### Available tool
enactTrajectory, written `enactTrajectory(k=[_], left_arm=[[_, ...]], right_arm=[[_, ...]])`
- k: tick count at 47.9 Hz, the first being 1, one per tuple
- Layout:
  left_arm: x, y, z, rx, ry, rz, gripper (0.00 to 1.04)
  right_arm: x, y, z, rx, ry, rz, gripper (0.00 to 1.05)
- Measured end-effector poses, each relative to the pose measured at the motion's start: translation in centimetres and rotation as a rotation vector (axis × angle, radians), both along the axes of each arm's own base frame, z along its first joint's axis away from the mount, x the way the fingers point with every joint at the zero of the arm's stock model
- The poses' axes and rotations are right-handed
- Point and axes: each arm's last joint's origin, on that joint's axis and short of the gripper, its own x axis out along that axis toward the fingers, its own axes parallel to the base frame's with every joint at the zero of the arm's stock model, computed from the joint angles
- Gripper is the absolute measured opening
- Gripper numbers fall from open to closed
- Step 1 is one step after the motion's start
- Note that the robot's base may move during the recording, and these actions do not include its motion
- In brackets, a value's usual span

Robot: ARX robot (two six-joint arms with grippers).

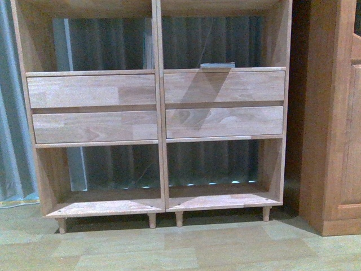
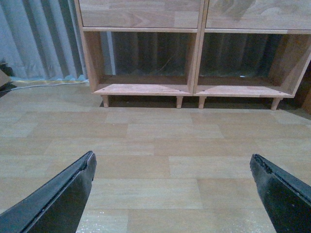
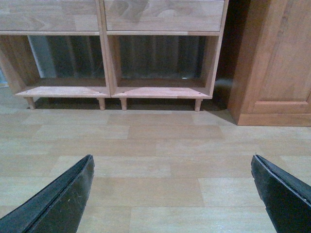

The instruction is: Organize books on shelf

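Observation:
The pale wood shelf [image 1: 93, 90] stands straight ahead on short peg legs, with four plain drawer fronts and open compartments above and below. A thin greyish book [image 1: 217, 65] lies flat on the floor of the upper right compartment; only its front edge shows. The lower compartments hold nothing. The shelf's lower part also shows in the left wrist view [image 2: 194, 90] and the right wrist view [image 3: 109, 92]. My left gripper [image 2: 172, 162] is open and empty over the floor, well short of the shelf. My right gripper [image 3: 172, 162] is open and empty likewise.
A darker orange-brown panelled cabinet [image 1: 333, 113] stands right of the shelf and shows in the right wrist view [image 3: 272, 63]. A grey curtain [image 1: 8, 113] hangs behind and to the left. A pale cable [image 2: 43, 85] lies on the floor by the curtain. Wood-look floor [image 1: 180, 248] lies in front.

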Motion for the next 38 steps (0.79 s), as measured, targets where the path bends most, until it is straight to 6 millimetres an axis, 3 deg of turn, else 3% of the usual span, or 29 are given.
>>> enactTrajectory(k=[38], left_arm=[[0.00,0.00,0.00,0.000,0.000,0.000,0.98]], right_arm=[[0.00,0.00,0.00,0.000,0.000,0.000,0.98]])
